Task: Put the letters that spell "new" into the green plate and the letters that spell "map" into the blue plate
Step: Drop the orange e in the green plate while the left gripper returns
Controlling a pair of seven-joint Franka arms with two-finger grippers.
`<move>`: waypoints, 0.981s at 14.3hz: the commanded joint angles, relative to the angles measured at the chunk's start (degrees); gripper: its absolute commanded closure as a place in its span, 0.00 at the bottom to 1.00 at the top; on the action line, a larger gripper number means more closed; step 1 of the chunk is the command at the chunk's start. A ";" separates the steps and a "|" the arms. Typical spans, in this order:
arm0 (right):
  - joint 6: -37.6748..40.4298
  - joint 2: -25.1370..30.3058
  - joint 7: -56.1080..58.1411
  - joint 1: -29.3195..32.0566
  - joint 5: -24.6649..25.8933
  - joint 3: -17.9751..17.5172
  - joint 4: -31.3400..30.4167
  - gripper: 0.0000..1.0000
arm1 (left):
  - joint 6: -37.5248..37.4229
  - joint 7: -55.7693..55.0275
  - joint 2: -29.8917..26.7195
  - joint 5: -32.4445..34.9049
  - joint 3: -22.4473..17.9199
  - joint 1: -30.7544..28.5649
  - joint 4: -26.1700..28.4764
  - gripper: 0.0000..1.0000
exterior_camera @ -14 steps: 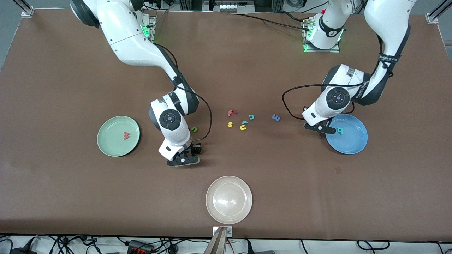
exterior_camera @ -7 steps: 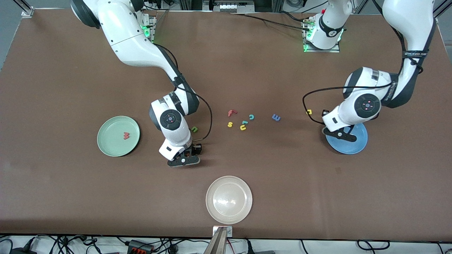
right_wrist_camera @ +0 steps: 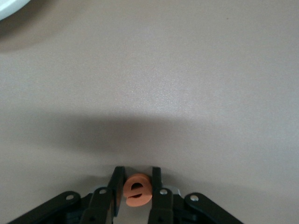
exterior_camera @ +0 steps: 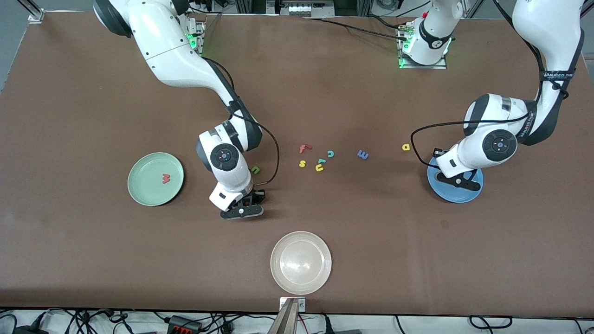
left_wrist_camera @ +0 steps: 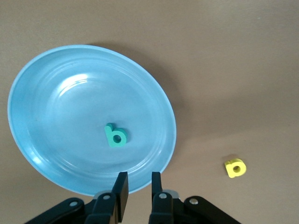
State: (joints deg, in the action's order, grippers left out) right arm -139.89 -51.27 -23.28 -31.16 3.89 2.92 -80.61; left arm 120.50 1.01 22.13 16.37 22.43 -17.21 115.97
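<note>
Clamping the right gripper onto the orange "e", jaws just drawn in, down at the table between green plate and whitish plate; ready to lift. Left gripper empty, partly open, shifted over blue plate holding teal "p"; yellow "a" beside plate.

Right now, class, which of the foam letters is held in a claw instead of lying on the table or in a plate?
The orange "e", pinched between the fingers of the right claw; every other visible letter lies loose.
</note>
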 commanded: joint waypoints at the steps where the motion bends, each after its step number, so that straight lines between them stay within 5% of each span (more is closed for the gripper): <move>1: 3.64 0.90 -0.89 1.70 -0.02 -0.19 0.11 0.93 | 0.61 0.93 1.69 2.00 0.43 -1.07 -1.10 0.71; 7: 24.39 9.42 4.47 9.52 1.03 0.51 -1.55 0.94 | 0.61 0.93 2.04 2.00 0.43 -1.16 -0.84 0.71; 14: 23.70 20.16 17.56 21.03 1.03 0.60 -16.59 0.94 | 1.66 0.93 2.22 2.00 0.43 -1.07 -0.40 0.71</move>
State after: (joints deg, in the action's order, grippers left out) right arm -114.87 -34.46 -8.19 -13.14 4.25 4.56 -91.67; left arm 121.42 1.21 23.83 16.96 22.47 -17.89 115.90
